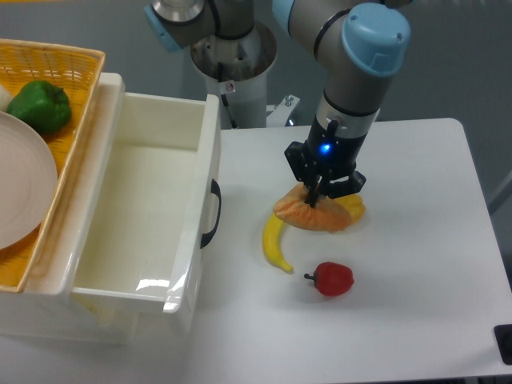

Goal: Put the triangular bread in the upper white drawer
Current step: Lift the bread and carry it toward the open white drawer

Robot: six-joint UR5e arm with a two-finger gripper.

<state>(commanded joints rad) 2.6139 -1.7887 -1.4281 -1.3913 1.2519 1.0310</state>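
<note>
1. Lowest in the frame, right of centre, a red pepper (332, 278) lies on the white desk (416, 240). Just left and above it lies a banana (276, 242), its upper end near the bread.
2. The bread (308, 214) sits at mid-frame, right of centre, with a yellow pepper (354, 207) seen behind its right end. The bread is held off the desk, though how far off cannot be told.
3. The claw (319, 190) points straight down onto the top of the bread, its fingers narrow and pinching the crust.
4. The step in hand looks like the lift, before the carry. The bread is not yet anywhere near its goal.
5. The drawer (200, 160) stands open at the left of the frame, its black handle (212, 212) facing the fruit, nothing visible inside.
6. The next move calls for a continued lift high enough to pass the drawer's near wall, then travel left and a release over the hollow.
7. At the far upper left a basket (76, 68) holds a green pepper (40, 106) and a plate (24, 188).
</note>
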